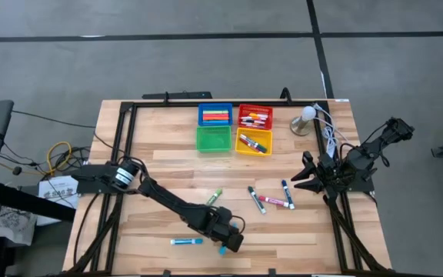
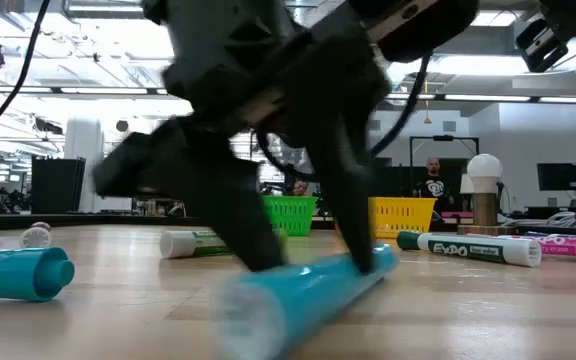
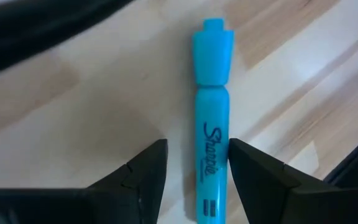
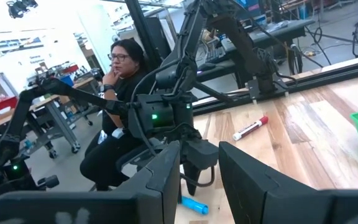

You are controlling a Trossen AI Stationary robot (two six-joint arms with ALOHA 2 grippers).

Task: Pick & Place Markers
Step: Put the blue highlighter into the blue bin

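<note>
A cyan Sharpie highlighter [image 3: 211, 112] lies flat on the wooden table near its near edge, cap end away from the wrist camera. My left gripper [image 3: 197, 168] is open and reaches down over its barrel, one finger on each side, as the low view [image 2: 313, 265] also shows. In the high view the gripper [image 1: 226, 243] covers most of it. A second cyan marker [image 1: 185, 241] lies to its left and a green one [image 1: 214, 197] farther in. Three more markers [image 1: 274, 201] lie mid-table. My right gripper [image 1: 300, 178] waits open at the right. My left gripper stands astride the highlighter's barrel [image 3: 211, 155] from above, fingers across it. One finger [image 3: 247, 171] lies right beside the barrel; I cannot tell whether it touches. The other finger [image 3: 148, 171] stands clear. The highlighter rests on the table.
Four small bins stand toward the far edge: blue [image 1: 215, 108], red [image 1: 255, 108], green [image 1: 214, 148] and yellow [image 1: 264, 151], some holding markers. A white-ball stand [image 1: 306, 117] with cables [image 1: 329, 137] sits far right. A seated person [image 4: 120, 93] shows beyond the table.
</note>
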